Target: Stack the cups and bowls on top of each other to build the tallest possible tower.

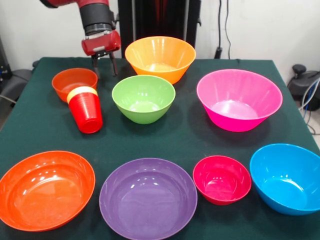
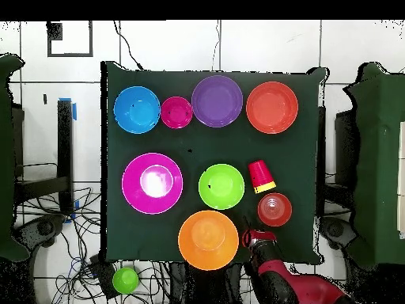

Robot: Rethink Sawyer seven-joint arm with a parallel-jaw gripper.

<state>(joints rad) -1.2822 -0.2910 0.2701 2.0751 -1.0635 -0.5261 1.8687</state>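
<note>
Hand (image 1: 104,64) lowered (fingers parted, empty)

So your front cam sits raised above the table (image 1: 45,127) edge opposite the gripper (image 1: 104,64), looking across the green cloth toward it from fairly close, so the bowls farthest from the gripper fill the bottom of the shot. Your overhead cam hangs high and looks straight down from further off, with the gripper (image 2: 251,237) near the bottom and floor showing all round the table (image 2: 308,182). Both views share the whole tabletop and the gripper, just flipped half round.
</note>
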